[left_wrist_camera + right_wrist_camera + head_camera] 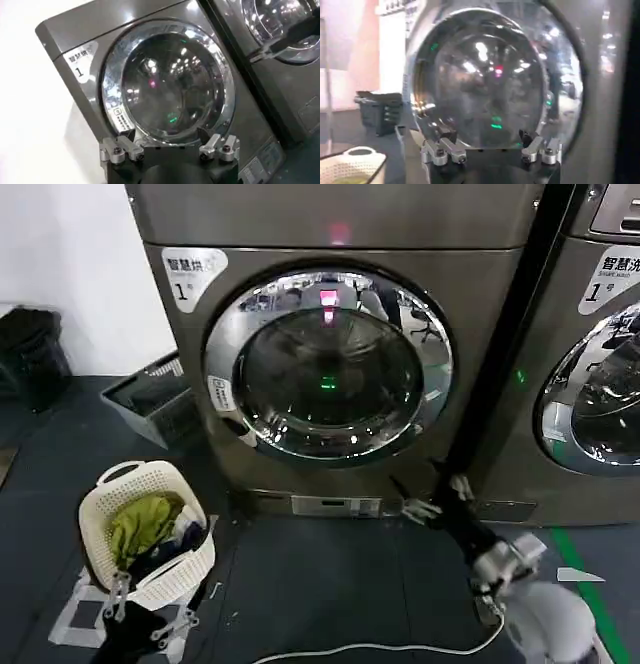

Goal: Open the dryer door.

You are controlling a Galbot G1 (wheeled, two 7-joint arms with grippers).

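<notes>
The dryer stands straight ahead, bronze-grey, with a red light on its top panel. The dryer door has a wide chrome rim and dark glass, and it lies flush against the front. My right gripper is open, low by the dryer's bottom right corner, below the door's rim. Seen from the right wrist, the open right gripper faces the door with nothing between its fingers. My left gripper hangs low at the near left by the basket. From the left wrist, the left gripper is open and well back from the door.
A second grey machine stands close on the right. A white laundry basket with clothes sits on the floor at the left, with a grey crate behind it. A white cable runs across the dark floor.
</notes>
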